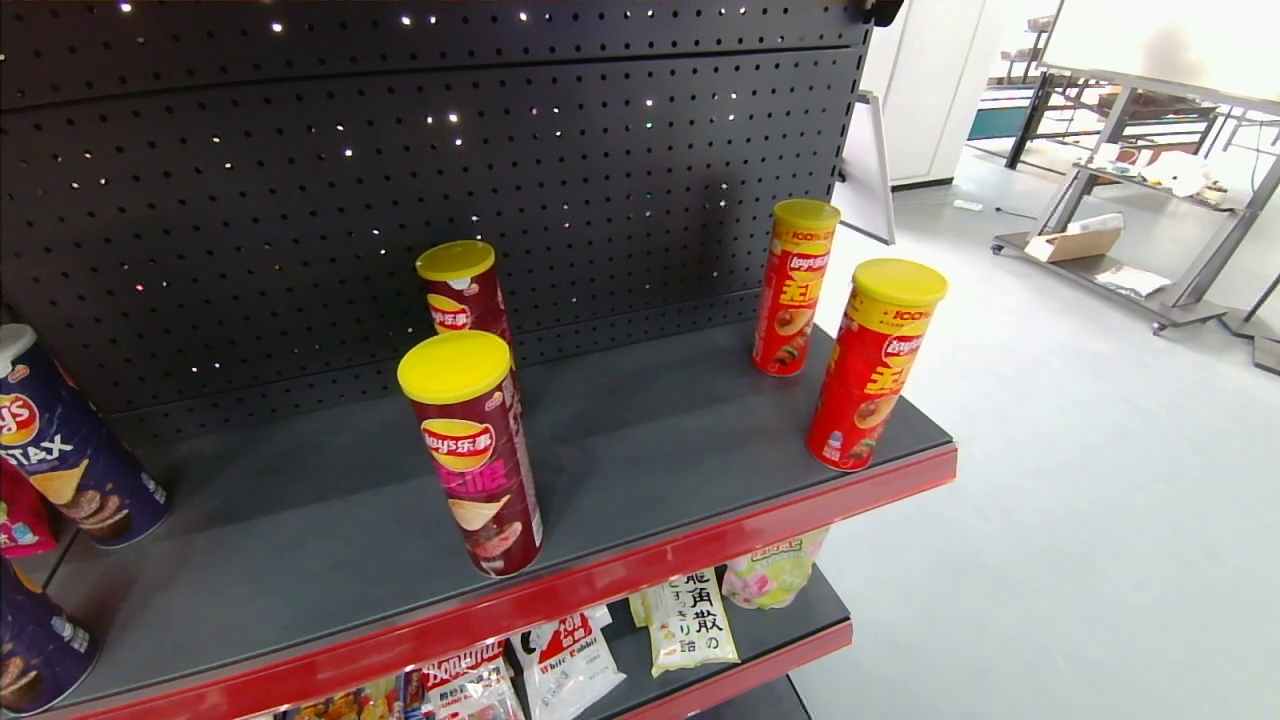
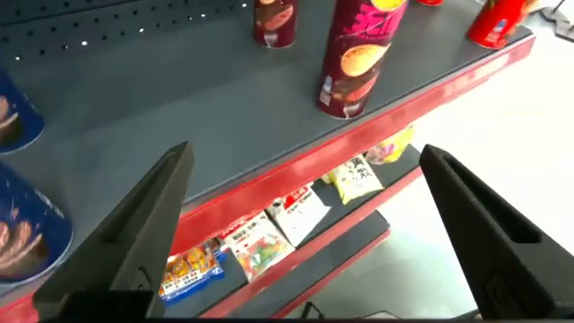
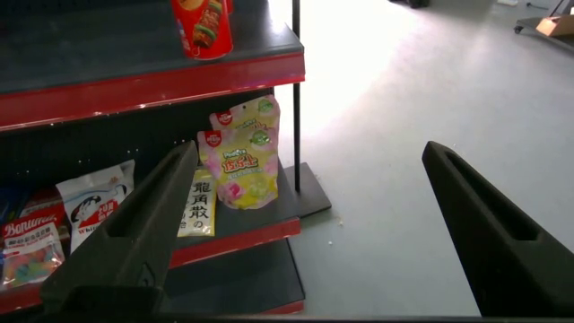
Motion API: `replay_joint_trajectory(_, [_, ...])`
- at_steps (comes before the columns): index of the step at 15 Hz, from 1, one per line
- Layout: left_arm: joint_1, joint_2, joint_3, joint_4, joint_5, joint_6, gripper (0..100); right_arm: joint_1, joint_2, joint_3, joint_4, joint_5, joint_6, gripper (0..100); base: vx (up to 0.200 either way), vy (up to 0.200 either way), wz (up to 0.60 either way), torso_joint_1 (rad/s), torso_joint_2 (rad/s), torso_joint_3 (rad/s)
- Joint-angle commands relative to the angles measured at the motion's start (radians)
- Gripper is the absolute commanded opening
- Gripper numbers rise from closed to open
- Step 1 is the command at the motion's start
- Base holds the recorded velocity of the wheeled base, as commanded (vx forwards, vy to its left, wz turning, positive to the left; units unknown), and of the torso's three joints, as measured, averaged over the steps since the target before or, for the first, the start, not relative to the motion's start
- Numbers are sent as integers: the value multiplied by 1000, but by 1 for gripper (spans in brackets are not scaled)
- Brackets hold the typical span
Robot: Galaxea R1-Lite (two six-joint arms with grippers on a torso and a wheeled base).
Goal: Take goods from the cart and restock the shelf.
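Note:
The grey shelf (image 1: pixel 640 440) with a red front lip carries two maroon chip cans with yellow lids, one near the front (image 1: pixel 475 455) and one behind it (image 1: pixel 463 290). Two red chip cans stand at the right end, one at the back (image 1: pixel 795 290) and one at the front corner (image 1: pixel 872 367). Purple cans (image 1: pixel 60 440) stand at the left. My left gripper (image 2: pixel 305 242) is open and holds nothing, below and in front of the shelf lip, with the front maroon can (image 2: pixel 359 54) beyond it. My right gripper (image 3: pixel 305 233) is open and holds nothing, by the shelf's right end under a red can (image 3: pixel 204 27).
The lower shelf (image 3: pixel 242 238) holds snack bags, among them a green-pink pouch (image 3: pixel 242 152) and white packets (image 2: pixel 300 211). Open grey floor (image 1: pixel 1080 500) lies to the right of the shelf. Metal racks (image 1: pixel 1130 270) stand far back right. A black pegboard (image 1: pixel 400 180) backs the shelf.

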Motion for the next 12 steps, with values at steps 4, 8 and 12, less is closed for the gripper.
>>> replay_joint_trajectory(4, [3,-200,57,143,111,7,100,0,1,0,0,1,0,100,0,0,0,0,0,0])
replay_joint_trajectory(8, [6,-212,31,196,301,7,100,0,1,0,0,1,-3,100,0,0,0,0,0,0])
replay_joint_trajectory(12, [17,-269,107,166,373,-24,100,0,1,0,0,1,-3,100,0,0,0,0,0,0])
